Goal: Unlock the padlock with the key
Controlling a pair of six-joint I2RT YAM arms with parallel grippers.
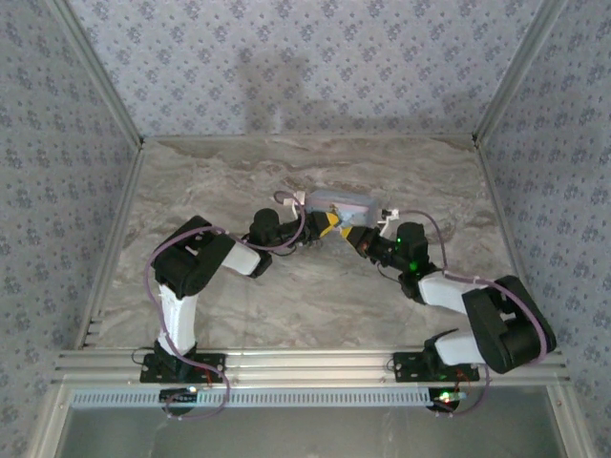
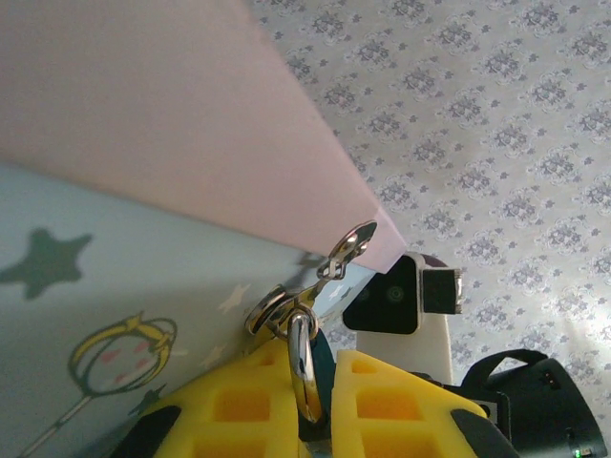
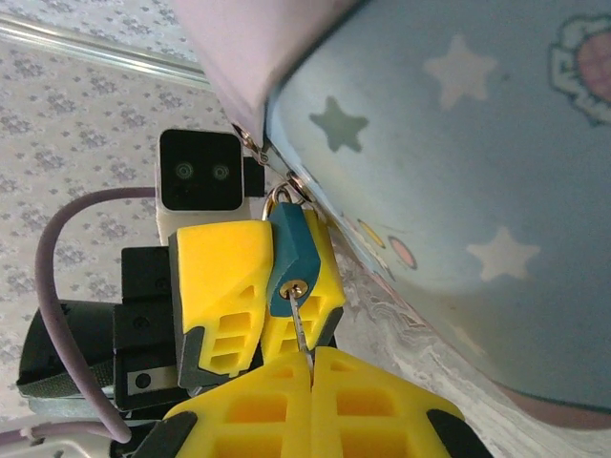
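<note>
- Top view: the marbled grey table [image 1: 286,305] has lots of bare room on every side of the two arms. Flowery walls [image 1: 57,143] stand along its far and side edges. The left gripper [image 1: 327,223] and the right gripper [image 1: 355,235] meet tip to tip. They are right at the near edge of the small pale blue rectangular tin with cartoon stars [image 1: 342,201].
- Left wrist view: the left gripper's yellow jaws are almost closed, squeezing the tiny dark blue-teal padlock [image 2: 322,355] between them. The padlock's silver metal loop [image 2: 302,367] runs between the jaw tips. It goes up through the tin's small silver clasp [image 2: 270,310] just past them. The tin's pink side [image 2: 143,124] sits very close ahead of the jaws.
- Right wrist view: the right gripper's jaws are pressed tight together on the thin silver metal key [image 3: 300,329]. The key sticks straight out from the jaw tips into the padlock's keyhole.
- The padlock's long way runs from these jaws toward the tin. Its keyhole end faces the jaws and its loop end is at the tin's corner.
- The left gripper's yellow fingers [image 3: 221,277] hug the padlock on both sides, just ahead of the right jaws.
- The tin's starry blue face is close on the right of the jaws. A purple cable [image 3: 57,286] curves on the left.
</note>
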